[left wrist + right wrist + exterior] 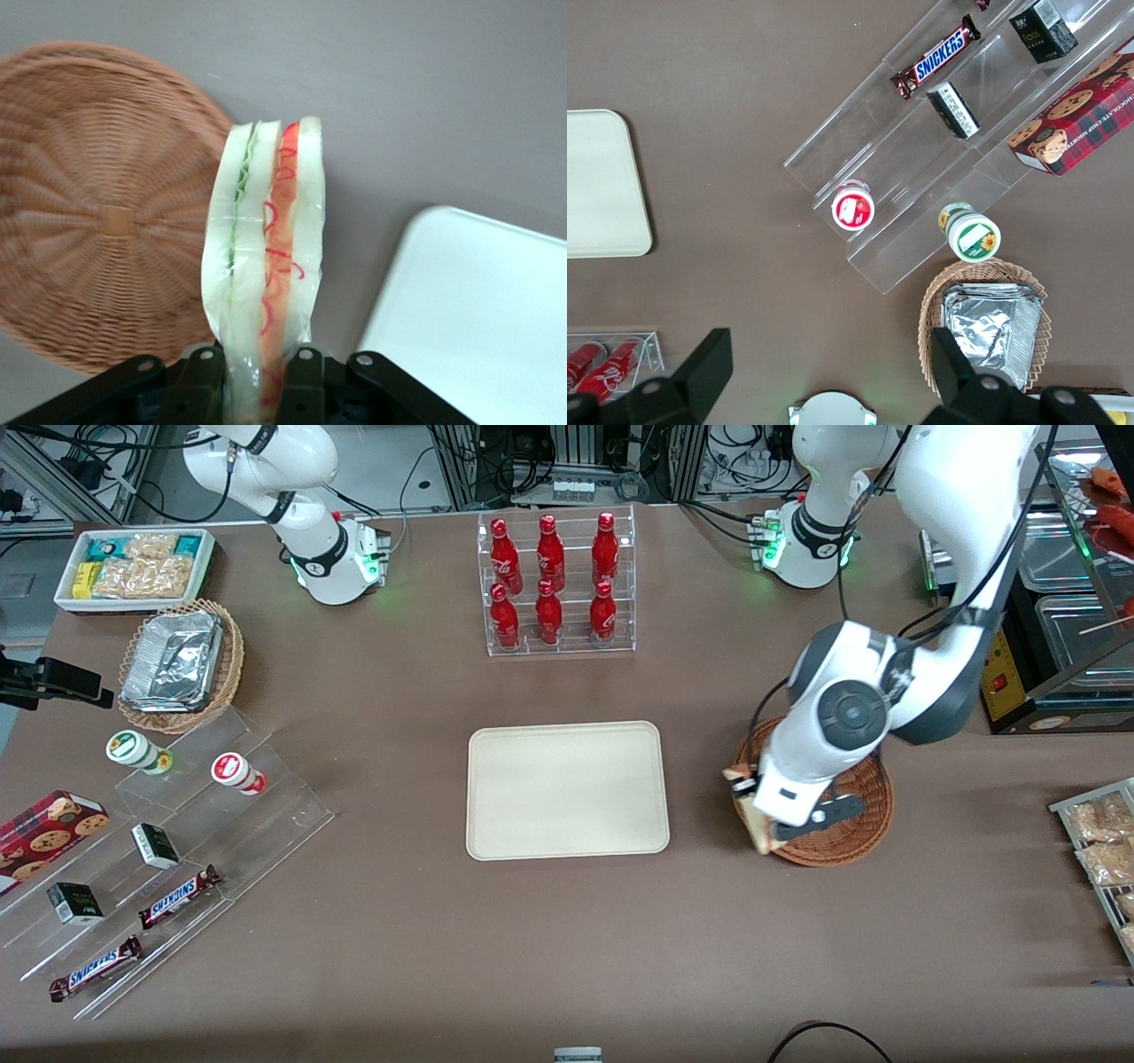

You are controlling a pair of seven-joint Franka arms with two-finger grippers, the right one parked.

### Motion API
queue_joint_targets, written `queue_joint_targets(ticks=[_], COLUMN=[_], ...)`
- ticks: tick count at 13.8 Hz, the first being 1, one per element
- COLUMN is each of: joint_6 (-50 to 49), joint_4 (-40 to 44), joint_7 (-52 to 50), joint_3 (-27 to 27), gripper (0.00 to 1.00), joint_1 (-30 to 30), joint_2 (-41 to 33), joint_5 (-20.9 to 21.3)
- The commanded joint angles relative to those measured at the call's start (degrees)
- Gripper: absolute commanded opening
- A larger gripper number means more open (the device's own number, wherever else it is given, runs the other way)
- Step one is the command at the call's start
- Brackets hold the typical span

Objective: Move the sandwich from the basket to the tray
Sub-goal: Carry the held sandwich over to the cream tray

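My gripper (764,802) is shut on the sandwich (753,819), a wrapped wedge of white bread with green and orange-red filling. It hangs lifted over the rim of the reddish-brown woven basket (864,815), on the side nearest the tray. In the left wrist view the sandwich (266,266) stands between the black fingers of the gripper (257,372), with the empty basket (106,212) on one side and a corner of the tray (478,310) on the other. The cream tray (567,790) lies empty at mid-table, a short gap from the basket.
A clear rack of red bottles (558,584) stands farther from the front camera than the tray. Toward the parked arm's end are a tan basket with foil containers (177,664), a white bin of snacks (133,567) and acrylic steps with snacks (159,850). Snack packets (1103,841) lie at the working arm's end.
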Motion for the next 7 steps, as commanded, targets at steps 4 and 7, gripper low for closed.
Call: queue_joint_targets(ticks=[4,7], joint_6=[-2.4,-1.9], joint_4=[13.6,17.7], joint_7=[-5.3,-8.4], joint_3=[-2.3,-2.2], gripper=[0.0,0.0], joint_1=[-11.3,-16.4], joint_2=[12.7,16.7], joint_5=[7.3,8.8])
